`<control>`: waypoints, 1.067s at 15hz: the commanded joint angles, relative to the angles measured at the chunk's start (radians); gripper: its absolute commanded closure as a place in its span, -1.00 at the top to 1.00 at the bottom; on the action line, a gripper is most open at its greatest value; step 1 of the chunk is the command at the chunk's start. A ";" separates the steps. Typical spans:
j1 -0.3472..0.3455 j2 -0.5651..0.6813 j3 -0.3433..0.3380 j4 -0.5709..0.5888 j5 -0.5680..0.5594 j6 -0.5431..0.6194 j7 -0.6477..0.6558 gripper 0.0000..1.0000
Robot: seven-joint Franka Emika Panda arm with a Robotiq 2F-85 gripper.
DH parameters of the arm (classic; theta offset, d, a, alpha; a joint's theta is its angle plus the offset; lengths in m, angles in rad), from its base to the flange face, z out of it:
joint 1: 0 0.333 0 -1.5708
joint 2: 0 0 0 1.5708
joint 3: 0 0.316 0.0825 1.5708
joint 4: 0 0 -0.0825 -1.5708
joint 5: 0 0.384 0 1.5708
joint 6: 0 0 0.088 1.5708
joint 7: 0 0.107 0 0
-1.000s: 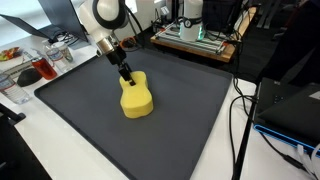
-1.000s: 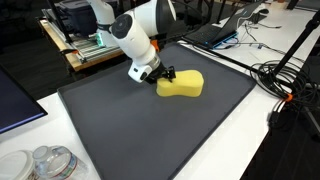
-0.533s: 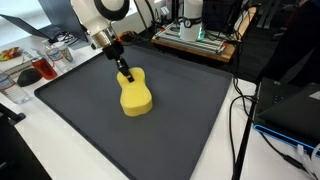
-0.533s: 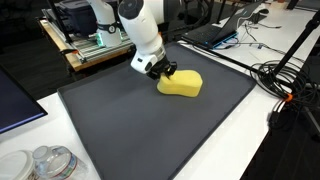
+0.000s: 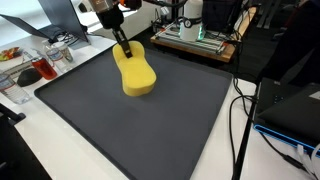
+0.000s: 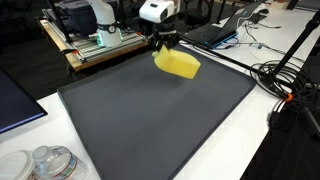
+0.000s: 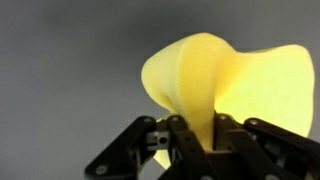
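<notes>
Closest in, the wrist view shows our fingers (image 7: 178, 135) set narrow and pinching a fold of the sponge (image 7: 215, 75), which swells out to both sides above them. In both exterior views the arm (image 5: 103, 12) comes down steeply from the top edge with the wrist tilted. The fingers grip the sponge (image 5: 135, 72) at its narrower end.

A second ago the sponge lay flat on the mat (image 5: 150, 130) with the fingers low beside it. Half a second ago it was still down, with the fingers closing on that end. Now we have raised the arm, and the sponge hangs clear of the mat, slanting down from the grip over the mat's far part. In an exterior view (image 6: 178, 64) it casts a faint shadow below.

The sponge is plain yellow, soft and rounded, waisted like a peanut and creased where it is squeezed. The dark mat lies on the white surface (image 6: 245, 150).
</notes>
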 commanded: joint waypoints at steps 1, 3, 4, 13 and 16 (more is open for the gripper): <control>0.036 -0.104 0.001 -0.007 -0.146 -0.108 0.096 -0.93; 0.048 -0.143 0.014 -0.002 -0.223 -0.149 0.131 -0.93; 0.053 -0.160 0.021 0.002 -0.256 -0.167 0.148 -0.93; 0.086 -0.219 0.111 0.073 -0.500 -0.326 0.253 -0.93; 0.099 -0.224 0.137 0.094 -0.554 -0.373 0.274 -0.93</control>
